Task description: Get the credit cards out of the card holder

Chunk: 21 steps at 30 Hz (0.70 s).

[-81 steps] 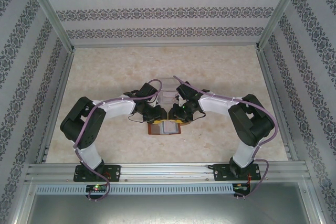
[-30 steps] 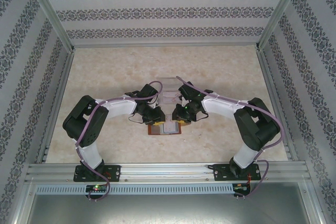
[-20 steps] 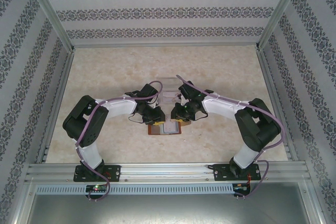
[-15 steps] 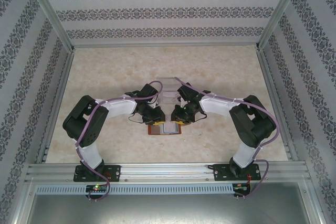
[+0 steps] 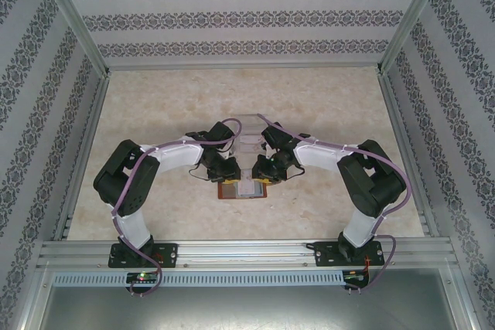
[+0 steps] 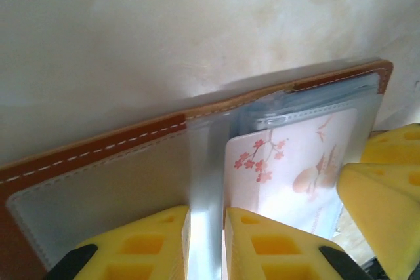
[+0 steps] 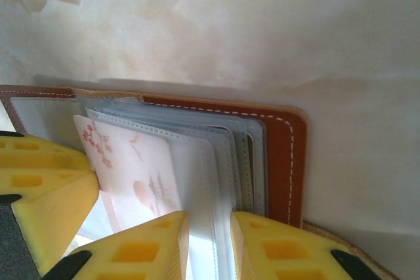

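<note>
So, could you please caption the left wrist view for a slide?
Left claw at the open card holder, a floral credit card in its sleeve.

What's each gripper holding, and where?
Left gripper: nothing yet, its fingers part open over the card holder beside the card. Right gripper: a clear sleeve, pinched at its edge.

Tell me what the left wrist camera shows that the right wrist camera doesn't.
Left wrist: the wide flat grey inner panel of the brown leather card holder, merely a sliver in the other. Right wrist: the holder's stitched right-hand border. Both: the pale pink blossom-printed card, clear plastic sleeves, the marbled table, and the left hand and right hand.
</note>
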Each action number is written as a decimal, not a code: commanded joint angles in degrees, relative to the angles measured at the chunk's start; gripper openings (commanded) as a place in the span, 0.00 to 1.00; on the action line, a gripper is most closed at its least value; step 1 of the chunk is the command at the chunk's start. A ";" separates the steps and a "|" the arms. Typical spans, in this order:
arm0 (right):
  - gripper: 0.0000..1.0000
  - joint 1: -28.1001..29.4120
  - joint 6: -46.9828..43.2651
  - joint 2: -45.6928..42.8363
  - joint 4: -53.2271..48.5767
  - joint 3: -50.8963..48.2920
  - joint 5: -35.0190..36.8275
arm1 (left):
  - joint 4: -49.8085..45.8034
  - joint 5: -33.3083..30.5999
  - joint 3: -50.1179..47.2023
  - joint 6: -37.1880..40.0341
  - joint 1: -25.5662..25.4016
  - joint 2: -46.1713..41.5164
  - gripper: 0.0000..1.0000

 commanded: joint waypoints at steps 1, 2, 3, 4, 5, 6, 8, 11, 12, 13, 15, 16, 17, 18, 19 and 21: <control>0.27 0.50 -0.44 1.18 -1.65 -1.04 1.52 | -5.62 -3.76 1.12 2.32 -0.32 -0.64 0.21; 0.27 0.50 -0.46 1.07 -1.78 -1.06 1.48 | -5.55 -3.75 1.19 2.23 -0.32 -1.14 0.21; 0.27 0.54 -0.54 1.00 -1.78 -1.04 1.48 | -5.29 -3.75 1.27 1.99 -0.32 -1.80 0.21; 0.27 0.55 -0.46 0.90 -1.86 -1.07 1.56 | -4.78 -3.63 1.27 1.73 -0.33 -2.37 0.21; 0.27 0.50 -0.42 0.89 -1.87 -1.09 1.57 | -3.93 -3.20 1.30 1.43 -0.32 -3.14 0.21; 0.27 0.48 -0.44 0.81 -1.87 -1.08 1.57 | -2.87 -2.42 1.14 0.94 -0.25 -3.74 0.21; 0.27 0.48 -0.56 0.80 -1.82 -1.04 1.57 | 0.23 -0.19 0.27 -0.43 -0.10 -4.70 0.21; 0.27 0.40 -0.55 0.89 -1.82 -1.03 1.39 | 5.27 3.31 -1.76 -3.19 0.36 -4.80 0.23; 0.27 0.46 -0.57 0.91 -1.78 -1.00 1.46 | 6.95 4.41 -2.56 -4.09 0.47 -4.55 0.24; 0.27 0.44 -0.51 0.89 -1.78 -0.98 1.39 | 8.22 5.29 -3.09 -4.80 0.63 -4.28 0.24; 0.27 0.42 -0.56 0.89 -1.70 -0.95 1.22 | 10.52 6.46 -4.39 -6.01 0.82 -3.66 0.25; 0.27 0.45 -0.59 0.89 -1.77 -0.95 1.21 | 10.78 6.55 -4.56 -6.20 0.82 -3.47 0.25; 0.27 0.46 -0.66 0.90 -1.78 -0.95 1.22 | 10.42 6.32 -4.54 -6.07 0.89 -3.09 0.25; 0.27 0.44 -0.73 0.90 -1.86 -0.95 1.29 | 9.78 5.77 -4.47 -5.83 0.91 -3.07 0.25; 0.27 0.41 -0.76 0.94 -1.86 -0.95 1.22 | 9.04 5.11 -4.32 -5.42 0.86 -3.18 0.25; 0.27 0.42 -0.60 0.99 -1.77 -0.96 1.21 | 8.04 4.12 -4.14 -4.83 0.98 -3.59 0.26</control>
